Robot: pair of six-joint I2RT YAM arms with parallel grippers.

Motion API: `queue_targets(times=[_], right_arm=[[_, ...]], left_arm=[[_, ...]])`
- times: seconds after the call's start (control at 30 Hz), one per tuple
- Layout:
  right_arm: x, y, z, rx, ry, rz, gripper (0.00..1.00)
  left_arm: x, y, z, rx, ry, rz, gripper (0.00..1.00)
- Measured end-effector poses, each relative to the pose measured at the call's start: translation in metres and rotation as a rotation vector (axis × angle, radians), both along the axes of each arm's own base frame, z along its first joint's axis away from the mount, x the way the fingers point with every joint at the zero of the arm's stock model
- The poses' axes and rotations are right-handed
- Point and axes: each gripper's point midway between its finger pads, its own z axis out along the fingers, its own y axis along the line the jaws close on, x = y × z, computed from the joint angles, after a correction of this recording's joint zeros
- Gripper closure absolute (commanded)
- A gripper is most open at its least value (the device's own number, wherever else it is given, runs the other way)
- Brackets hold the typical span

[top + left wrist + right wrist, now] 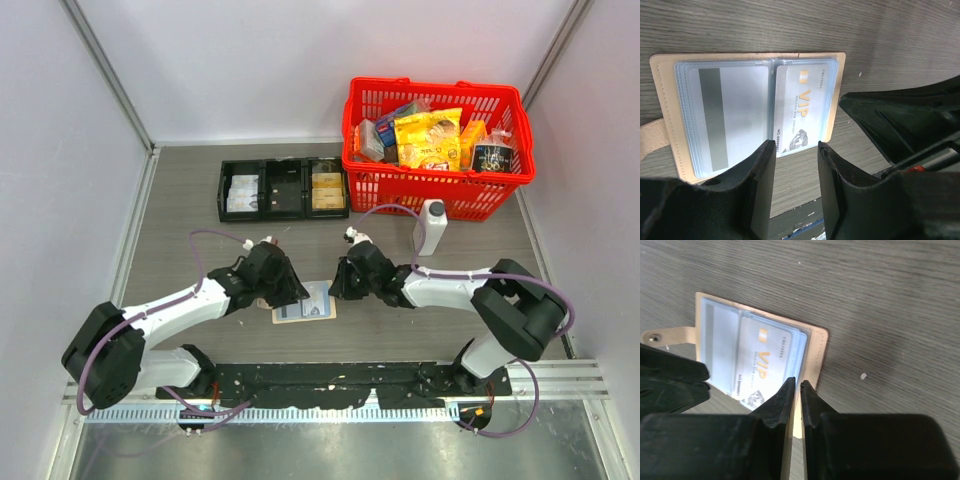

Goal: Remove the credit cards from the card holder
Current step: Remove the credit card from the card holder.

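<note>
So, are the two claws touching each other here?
Apart. The top external view shows it: the left claw and the right claw come in from opposite sides, with an uncovered strip of the open card holder between their tips.

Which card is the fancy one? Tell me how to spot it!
Start at the red basket, then come forward and left to the tan card holder lying open. Look at its right half. The VIP card there has gold letters, while the neighbour card on the left shows only a grey stripe.
</note>
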Motion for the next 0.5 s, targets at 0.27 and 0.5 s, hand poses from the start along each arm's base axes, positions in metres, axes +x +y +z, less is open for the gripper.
queue_targets(times=[0.27,0.5], right_arm=[[0.001,0.014,0.031,0.105,-0.050,0.039,0.85],[-0.003,0.024,0.023,0.137,-0.018,0.069,0.86]], left_arm=[[-0.001,0.001,-0.001,0.002,-0.002,0.002,0.58],[-0.001,0.002,-0.002,0.000,-0.003,0.002,0.58]])
